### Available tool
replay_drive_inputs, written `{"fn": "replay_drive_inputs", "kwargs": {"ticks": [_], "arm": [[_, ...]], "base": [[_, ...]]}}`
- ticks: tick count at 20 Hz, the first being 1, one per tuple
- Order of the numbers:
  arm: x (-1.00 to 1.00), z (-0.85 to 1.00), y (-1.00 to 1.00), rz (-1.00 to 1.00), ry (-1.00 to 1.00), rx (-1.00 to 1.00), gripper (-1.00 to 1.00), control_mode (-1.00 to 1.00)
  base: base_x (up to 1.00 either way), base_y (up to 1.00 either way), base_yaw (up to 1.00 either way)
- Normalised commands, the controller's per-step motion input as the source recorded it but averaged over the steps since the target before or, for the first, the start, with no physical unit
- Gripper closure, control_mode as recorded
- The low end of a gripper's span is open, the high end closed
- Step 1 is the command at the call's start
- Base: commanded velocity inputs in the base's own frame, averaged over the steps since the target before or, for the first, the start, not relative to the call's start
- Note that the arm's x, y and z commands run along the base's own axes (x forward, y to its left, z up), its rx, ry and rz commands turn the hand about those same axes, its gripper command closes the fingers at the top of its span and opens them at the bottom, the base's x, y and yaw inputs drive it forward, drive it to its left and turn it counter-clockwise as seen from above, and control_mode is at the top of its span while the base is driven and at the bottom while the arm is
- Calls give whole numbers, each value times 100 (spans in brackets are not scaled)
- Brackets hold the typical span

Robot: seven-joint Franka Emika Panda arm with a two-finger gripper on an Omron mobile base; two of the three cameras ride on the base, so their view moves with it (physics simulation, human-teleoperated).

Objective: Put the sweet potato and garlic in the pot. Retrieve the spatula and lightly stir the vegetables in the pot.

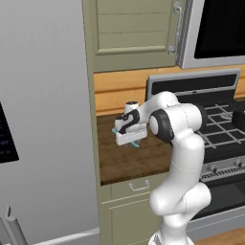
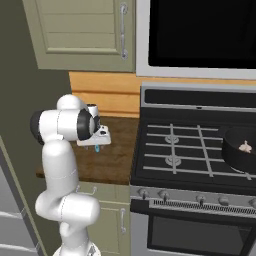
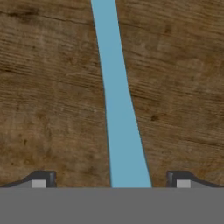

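Spatula flat on wooden counter, between wide-open jaws of gripper.
Long axis running straight up the hand view, crosswise to the jaw gap; widening toward fingertips.

spatula: smooth matt plastic | counter: grained brown wood

Base views flank arm; hand view faces counter closely.

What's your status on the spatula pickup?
Gripper open, pointed down at the wooden counter. Spatula lies flat between the fingertips, not gripped yet. Pot on the stove, garlic inside. Nothing in the way.
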Motion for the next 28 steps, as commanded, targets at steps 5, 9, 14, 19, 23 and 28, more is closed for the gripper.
{"fn": "replay_drive_inputs", "kwargs": {"ticks": [5,9,14,19,23,28], "arm": [[17,-22,-2,0,0,0,-100,-100],[3,-9,-1,0,0,0,100,-100],[0,0,0,0,0,0,100,-100],[0,0,0,0,1,0,100,-100],[0,0,0,0,0,0,100,-100],[-31,9,0,3,-11,1,100,-100]], "base": [[0,0,0],[0,0,0],[0,0,0],[0,0,0],[0,0,0],[0,0,0]]}}
